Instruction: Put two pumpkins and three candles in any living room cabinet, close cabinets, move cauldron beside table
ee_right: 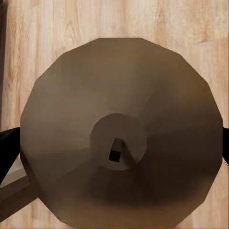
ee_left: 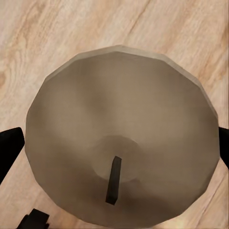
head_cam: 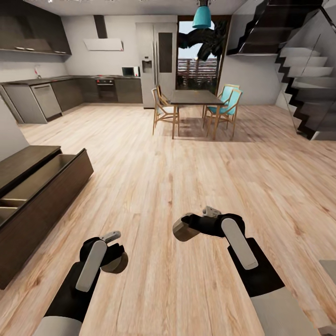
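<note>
The left hand (head_cam: 113, 254) is squeezing a brown candle (head_cam: 115, 262), and the right hand (head_cam: 193, 226) is squeezing a paler one (head_cam: 183, 230), both above the wood floor (head_cam: 177, 168). A bump while rolling could be knocking one loose. The dark cabinet (head_cam: 42, 219) by the left arm is standing open; its tan drawers (head_cam: 39, 177) are looking empty.

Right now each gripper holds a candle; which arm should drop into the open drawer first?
Left, probably. The left gripper with its candle hangs on the side of the open cabinet drawer; the right gripper and its candle are farther away.
</note>
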Available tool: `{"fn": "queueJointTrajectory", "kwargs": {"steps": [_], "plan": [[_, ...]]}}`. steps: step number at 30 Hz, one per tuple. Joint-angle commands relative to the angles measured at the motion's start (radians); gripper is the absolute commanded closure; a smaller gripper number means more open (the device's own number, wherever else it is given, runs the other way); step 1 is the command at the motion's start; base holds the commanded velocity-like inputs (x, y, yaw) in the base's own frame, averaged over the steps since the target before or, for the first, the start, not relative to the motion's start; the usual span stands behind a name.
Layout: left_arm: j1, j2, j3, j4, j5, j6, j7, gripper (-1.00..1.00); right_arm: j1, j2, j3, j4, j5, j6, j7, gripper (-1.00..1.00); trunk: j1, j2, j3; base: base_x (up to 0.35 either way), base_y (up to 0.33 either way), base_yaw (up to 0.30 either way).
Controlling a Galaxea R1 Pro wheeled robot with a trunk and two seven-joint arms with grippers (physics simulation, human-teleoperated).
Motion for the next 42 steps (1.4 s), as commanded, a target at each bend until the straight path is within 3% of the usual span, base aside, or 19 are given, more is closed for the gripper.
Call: {"fn": "queueJointTrajectory", "kwargs": {"steps": [1,11,30,42], "plan": [[-0.001,0.000,-0.001,0.001,0.008,0.001,0.010,1.00,-0.001,0.000,0.000,-0.001,-0.012,-0.001,-0.010,1.00,0.000,0.000,0.001,0.331,-0.061,0.002],[-0.001,-0.002,-0.002,0.008,0.004,0.001,0.011,1.00,-0.001,-0.001,-0.001,0.001,-0.012,-0.001,-0.010,1.00,0.000,0.000,0.013,0.331,-0.092,0.000],[-0.001,-0.002,-0.002,0.008,0.003,0.000,0.012,1.00,-0.001,-0.001,-0.001,0.001,-0.012,-0.001,-0.010,1.00,0.000,0.000,0.014,0.322,-0.133,0.000],[-0.001,-0.002,-0.002,0.021,0.003,0.000,0.014,1.00,-0.001,0.003,-0.001,0.001,-0.012,-0.003,-0.010,1.00,0.000,0.000,0.014,0.320,-0.016,0.000]]}}
